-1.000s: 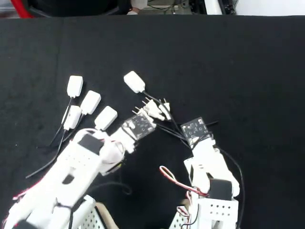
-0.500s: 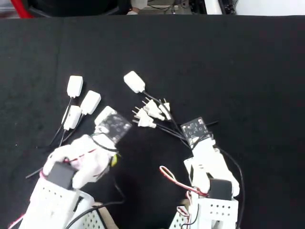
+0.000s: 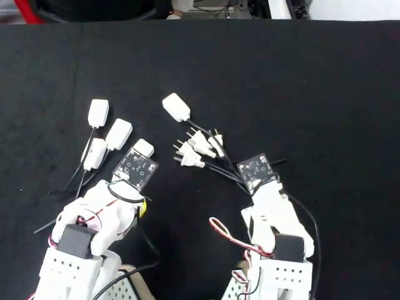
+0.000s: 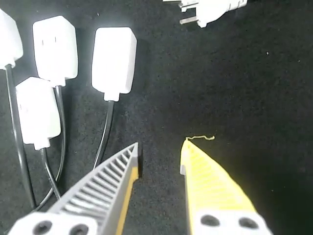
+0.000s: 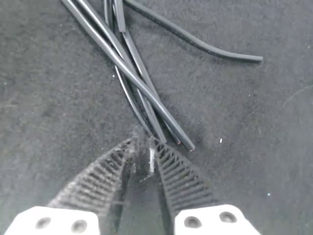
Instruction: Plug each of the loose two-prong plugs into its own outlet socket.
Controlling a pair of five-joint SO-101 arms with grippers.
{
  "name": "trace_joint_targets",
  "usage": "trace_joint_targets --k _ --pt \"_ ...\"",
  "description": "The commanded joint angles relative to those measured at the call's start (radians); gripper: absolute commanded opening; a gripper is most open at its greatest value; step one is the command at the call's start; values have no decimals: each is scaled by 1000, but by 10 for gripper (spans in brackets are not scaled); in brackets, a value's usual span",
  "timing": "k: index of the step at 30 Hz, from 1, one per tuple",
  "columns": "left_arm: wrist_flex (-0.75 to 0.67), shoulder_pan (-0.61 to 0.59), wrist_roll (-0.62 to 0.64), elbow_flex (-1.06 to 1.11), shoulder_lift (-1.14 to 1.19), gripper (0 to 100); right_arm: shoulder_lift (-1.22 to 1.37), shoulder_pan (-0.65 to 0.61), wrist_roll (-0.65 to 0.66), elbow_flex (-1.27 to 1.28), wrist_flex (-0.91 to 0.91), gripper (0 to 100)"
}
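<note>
Your left end effector point(image 4: 160, 144) spread, empty; right end effector point(image 5: 144, 143) pressed together at cables point(image 5: 142, 88). One plug point(image 3: 189, 160) flat on surface point(image 3: 312, 94), prongs pointing left toward sockets point(image 3: 119, 133).

Left gripper point(image 4: 159, 147), my jaws parted.
- Between my jaws and straight ahead: bare black table point(image 4: 254, 98), open passage up to one plug point(image 4: 210, 10) lying well ahead.
- Ahead, on my grey finger's point(image 4: 112, 176) side: nearest socket point(image 4: 113, 59), with three more sockets point(image 4: 55, 47) packed beside it. Their cords point(image 4: 108, 117) trail back past that finger.
- On my yellow finger's point(image 4: 210, 181) side: bare cloth, free.

Right gripper point(image 5: 144, 142), my jaws nearly closed.
- At my tips: cable bundle point(image 5: 142, 83), crossing slantwise.
- Farther ahead: lone cable point(image 5: 239, 57), lying apart from the bundle.
- Either flank: bare cloth.
</note>
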Motion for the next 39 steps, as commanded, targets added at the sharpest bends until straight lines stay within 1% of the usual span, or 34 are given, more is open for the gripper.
trace_joint_targets --k 1,7,12,14,17,19,31,39 --pt "-15 -22 23 -13 -5 153 -59 -5 -5 1 5 40" --pt "-37 -105 46 -33 -8 153 -59 -5 -5 1 5 40" --pt "-158 -214 133 -4 2 153 -59 -5 -5 1 5 40" --pt "-209 -226 152 25 2 153 -59 -5 -5 1 5 40" --pt "-284 -237 212 61 2 153 -59 -5 -5 1 5 40" --pt "-313 -254 236 76 2 153 -59 -5 -5 1 5 40" --pt "-348 -240 241 119 2 153 -59 -5 -5 1 5 40" --pt "-324 -249 238 111 2 153 -59 -5 -5 1 5 40"
